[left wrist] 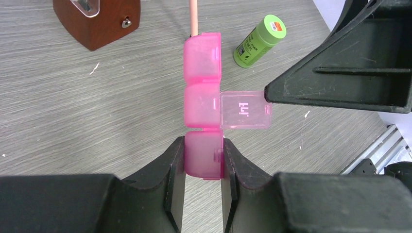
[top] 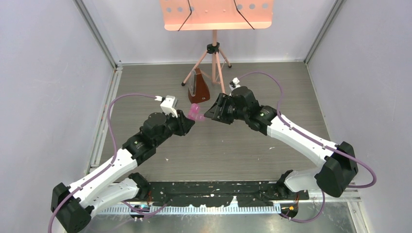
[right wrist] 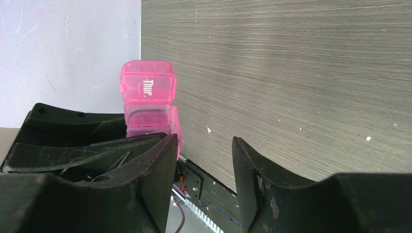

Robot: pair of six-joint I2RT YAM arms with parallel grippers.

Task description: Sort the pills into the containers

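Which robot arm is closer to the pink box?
Left. The left gripper is clamped on one end of the pink box; the right gripper sits just beside its open lid, holding nothing.

I see the pill box (top: 196, 114) held above the table (top: 218, 150), its nearest end compartment pinched between the fingers of the left gripper (left wrist: 203, 150). The other two compartments stick out beyond them. The middle compartment's lid (left wrist: 245, 110) hangs out to the box's right. Just right of the box sits the right gripper (right wrist: 204, 141), jaws apart with nothing between them and one finger at the lid's outer edge. Behind the box stands a metronome (top: 199, 90), with a stand (top: 214, 63) behind that. A bottle (left wrist: 260, 40) stands on the table beyond the box, to its right.
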